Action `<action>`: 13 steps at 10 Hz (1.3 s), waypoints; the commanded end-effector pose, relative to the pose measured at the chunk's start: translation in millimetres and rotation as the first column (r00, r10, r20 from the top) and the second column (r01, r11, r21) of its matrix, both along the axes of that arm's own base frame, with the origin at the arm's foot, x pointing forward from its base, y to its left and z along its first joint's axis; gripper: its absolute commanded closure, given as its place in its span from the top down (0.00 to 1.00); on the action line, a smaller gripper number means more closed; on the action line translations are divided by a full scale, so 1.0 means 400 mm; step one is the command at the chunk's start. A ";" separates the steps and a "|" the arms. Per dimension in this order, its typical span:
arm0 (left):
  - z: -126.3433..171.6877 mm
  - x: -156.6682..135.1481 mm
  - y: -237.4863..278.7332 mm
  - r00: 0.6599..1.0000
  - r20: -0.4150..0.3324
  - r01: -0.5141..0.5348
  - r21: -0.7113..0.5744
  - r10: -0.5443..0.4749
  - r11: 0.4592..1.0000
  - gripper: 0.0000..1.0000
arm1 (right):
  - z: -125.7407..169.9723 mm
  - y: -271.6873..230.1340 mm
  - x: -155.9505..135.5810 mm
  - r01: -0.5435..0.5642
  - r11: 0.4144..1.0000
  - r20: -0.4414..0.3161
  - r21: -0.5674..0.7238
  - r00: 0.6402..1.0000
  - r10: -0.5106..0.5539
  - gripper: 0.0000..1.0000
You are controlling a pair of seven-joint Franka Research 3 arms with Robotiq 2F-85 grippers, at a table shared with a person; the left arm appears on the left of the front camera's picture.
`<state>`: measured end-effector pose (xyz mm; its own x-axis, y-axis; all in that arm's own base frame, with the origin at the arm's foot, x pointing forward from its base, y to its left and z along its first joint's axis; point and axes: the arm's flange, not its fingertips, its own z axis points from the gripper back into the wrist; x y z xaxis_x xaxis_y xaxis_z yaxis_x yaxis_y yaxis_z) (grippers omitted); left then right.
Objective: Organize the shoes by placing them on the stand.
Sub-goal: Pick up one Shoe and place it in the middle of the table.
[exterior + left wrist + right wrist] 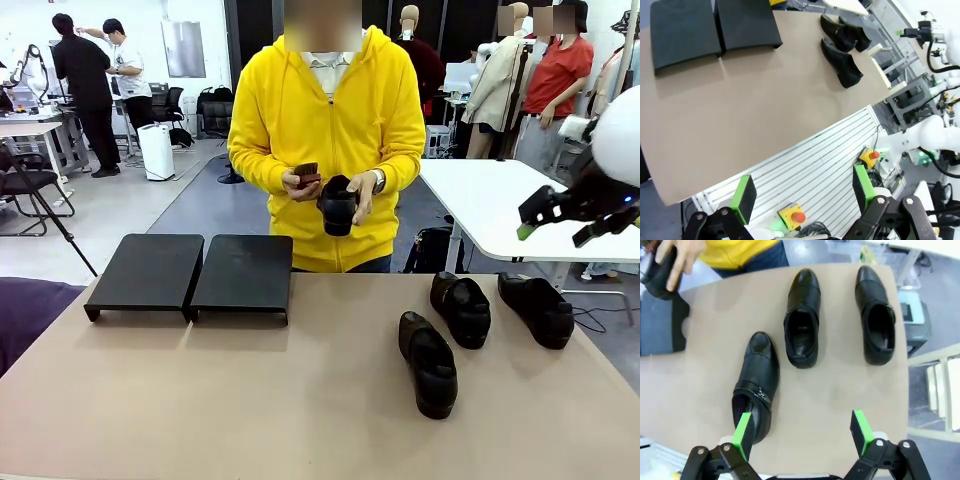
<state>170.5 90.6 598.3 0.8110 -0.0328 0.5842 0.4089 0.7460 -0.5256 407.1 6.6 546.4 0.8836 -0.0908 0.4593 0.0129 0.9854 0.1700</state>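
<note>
We are holding both grippers wide and empty: the left gripper is hanging outside the table's near edge, the right gripper above its right end. Toward the right edge, the near shoe, middle shoe and edge shoe are lying apart. A person's hand is gripping the fourth shoe beyond the far edge. The stand, two black platforms side by side, is sitting along the far edge's left part.

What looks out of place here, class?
The near shoe, middle shoe and right shoe lie at uneven angles on the table, off the stand; the person's hand holds a fourth shoe.
</note>
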 end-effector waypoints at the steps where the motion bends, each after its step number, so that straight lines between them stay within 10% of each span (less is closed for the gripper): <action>1: 0.000 -0.001 0.004 1.000 0.010 0.019 -0.010 -0.019 1.000 1.00 | -0.118 0.003 0.213 -0.101 0.995 -0.167 0.016 0.981 0.102 1.00; 13: 0.000 -0.001 0.004 1.000 0.010 0.019 -0.010 -0.019 1.000 1.00 | -0.476 -0.031 0.524 -0.042 0.998 -0.355 0.046 0.933 0.056 1.00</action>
<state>170.4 90.7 598.4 0.8107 -0.0337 0.5845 0.4096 0.7460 -0.5251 609.3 -7.5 353.5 0.9927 -0.0507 0.1096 0.0298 0.9824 0.1847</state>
